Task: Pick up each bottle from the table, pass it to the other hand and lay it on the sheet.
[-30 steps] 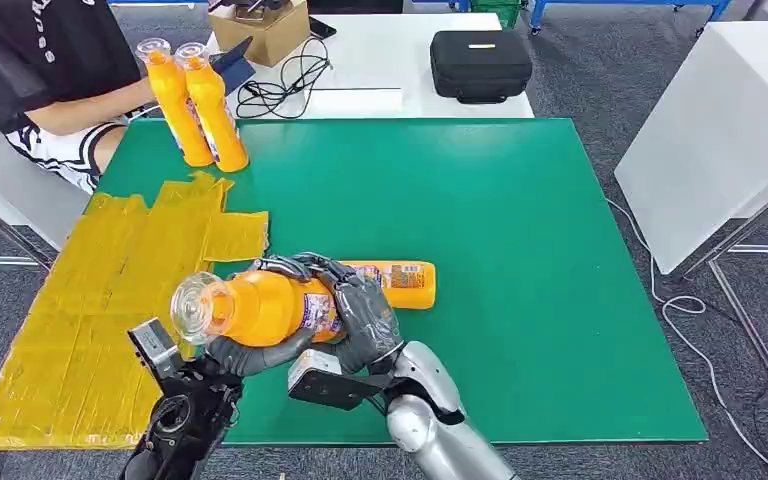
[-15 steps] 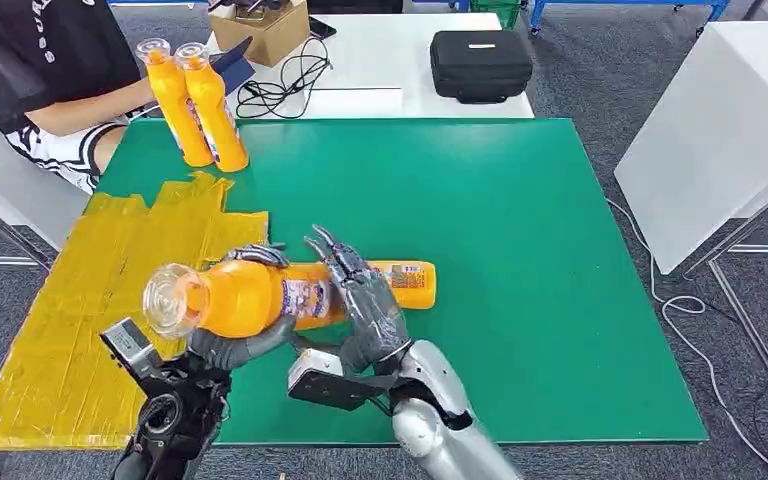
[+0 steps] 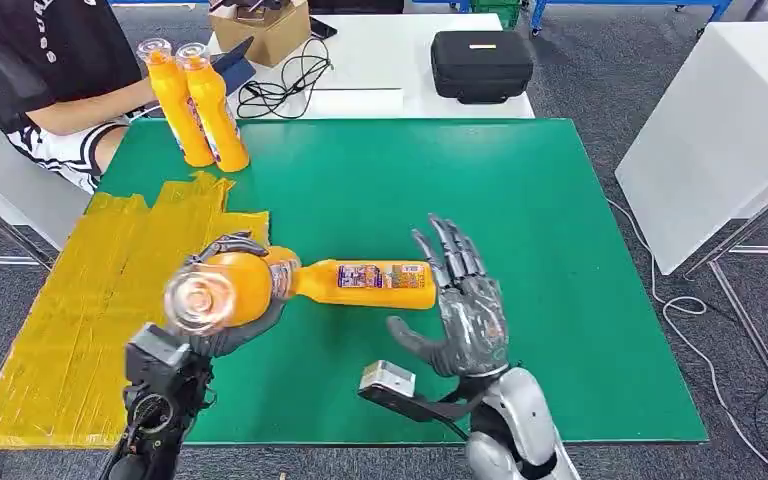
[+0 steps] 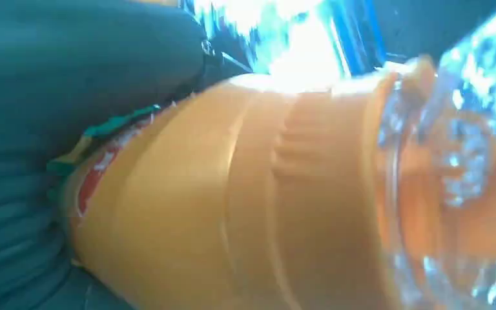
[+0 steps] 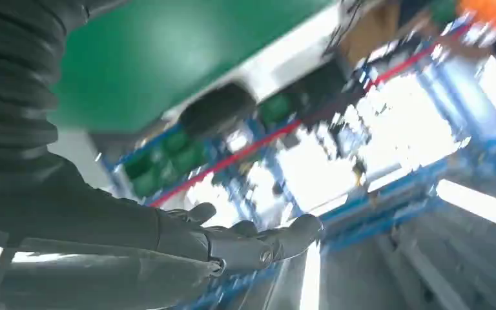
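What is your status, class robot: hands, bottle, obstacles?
Left robot hand grips bottle above sheet's edge. Right robot hand open, apart from it. Second bottle lies on table. Path to sheet looks clear.

You face a green-topped table (image 3: 520, 220) on grey carpet floor (image 3: 600, 60). Behind it stands a white table (image 3: 380, 50) carrying a black case (image 3: 480, 63), cardboard box (image 3: 265, 30) and cables (image 3: 290, 75). A white cabinet (image 3: 720, 130) stands right.
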### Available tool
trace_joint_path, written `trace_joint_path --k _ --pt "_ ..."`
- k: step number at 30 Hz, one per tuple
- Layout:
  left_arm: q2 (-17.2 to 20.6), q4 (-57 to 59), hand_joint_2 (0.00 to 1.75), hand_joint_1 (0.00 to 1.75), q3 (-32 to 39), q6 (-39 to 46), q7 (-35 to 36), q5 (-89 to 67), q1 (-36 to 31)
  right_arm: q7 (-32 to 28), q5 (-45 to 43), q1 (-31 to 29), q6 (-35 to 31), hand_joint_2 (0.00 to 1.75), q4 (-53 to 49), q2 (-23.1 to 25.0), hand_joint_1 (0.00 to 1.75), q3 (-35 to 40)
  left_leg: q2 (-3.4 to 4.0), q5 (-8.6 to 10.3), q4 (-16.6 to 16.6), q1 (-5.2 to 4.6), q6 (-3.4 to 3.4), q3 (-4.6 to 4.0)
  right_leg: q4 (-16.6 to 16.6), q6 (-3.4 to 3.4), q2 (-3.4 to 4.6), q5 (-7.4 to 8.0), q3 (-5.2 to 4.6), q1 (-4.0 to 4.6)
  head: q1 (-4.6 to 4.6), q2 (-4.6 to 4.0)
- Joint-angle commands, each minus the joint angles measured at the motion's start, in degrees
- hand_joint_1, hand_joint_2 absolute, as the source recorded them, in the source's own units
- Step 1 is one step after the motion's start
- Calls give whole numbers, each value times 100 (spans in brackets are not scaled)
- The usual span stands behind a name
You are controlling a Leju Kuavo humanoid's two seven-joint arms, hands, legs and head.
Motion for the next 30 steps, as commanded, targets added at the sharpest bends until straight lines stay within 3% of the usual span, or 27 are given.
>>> trace_joint_path --k 1,3,12,15,20,30 --pt "520 1323 175 175 -527 917 1995 -3583 -1155 172 415 761 -328 175 -1166 -615 0 -563 -38 -3 -2 2 -3 14 -9 10 -50 -13 30 2 -4 0" --pt "583 1613 175 175 -627 813 2475 -4280 -1411 261 608 762 -333 175 -1199 -563 0 -569 -32 0 -1 1 -4 9 -4 8 -42 -9 21 1 -2 0" --pt "575 1651 175 175 -624 815 2475 -4293 -1414 279 633 729 -340 175 -1164 -549 0 -550 -3 0 -4 -2 -2 8 -2 4 -10 -2 9 -2 -2 0" --pt "668 1927 175 175 -737 602 3011 -5064 -1591 285 661 816 -439 175 -1134 -590 0 -513 1 -5 -3 1 -4 17 -5 7 -11 -6 20 1 -2 0" --pt "768 2346 175 175 -569 599 3410 -5567 -1712 226 615 1123 -706 175 -1011 -679 0 -427 -3 -3 -6 5 -6 21 -11 7 -16 -3 27 4 -4 0" --pt "647 2661 175 175 -117 236 3872 -6185 -1634 155 657 1353 -494 175 -1101 -521 0 -477 9 -3 -4 1 -3 9 -3 4 -1 -2 10 1 -2 0"
